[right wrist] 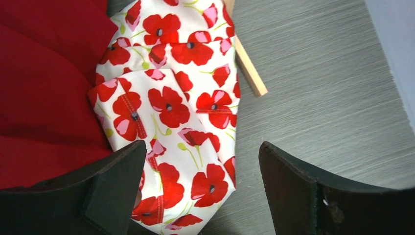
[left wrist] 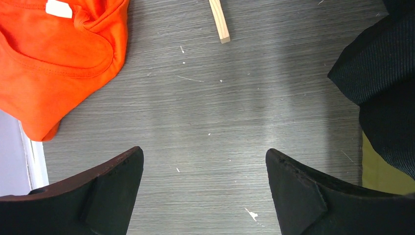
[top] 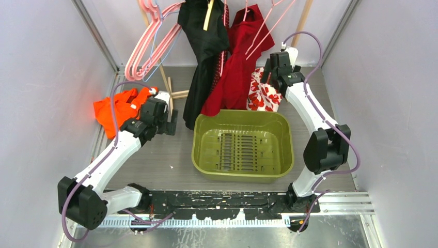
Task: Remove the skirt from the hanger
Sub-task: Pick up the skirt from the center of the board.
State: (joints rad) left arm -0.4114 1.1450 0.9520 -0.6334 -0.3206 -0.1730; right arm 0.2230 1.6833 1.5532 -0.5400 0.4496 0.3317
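A black garment (top: 204,46) and a red garment (top: 237,67) hang from the rack at the back, the red one under a pink hanger (top: 263,26). I cannot tell which one is the skirt. A white poppy-print cloth (top: 261,95) lies crumpled below them on the table. My right gripper (top: 266,77) is open well above it; in the right wrist view (right wrist: 203,152) the poppy cloth (right wrist: 171,107) lies between and beyond the jaws, beside the red fabric (right wrist: 44,83). My left gripper (top: 168,124) is open and empty over bare table (left wrist: 204,161), with the black fabric (left wrist: 381,88) at its right.
An olive-green basin (top: 240,114) sits mid-table. An orange garment (top: 116,108) lies at the left, also in the left wrist view (left wrist: 54,58). Empty pink hangers (top: 150,46) hang back left. Wooden rack feet (left wrist: 219,22) (right wrist: 250,73) rest on the table. Walls close both sides.
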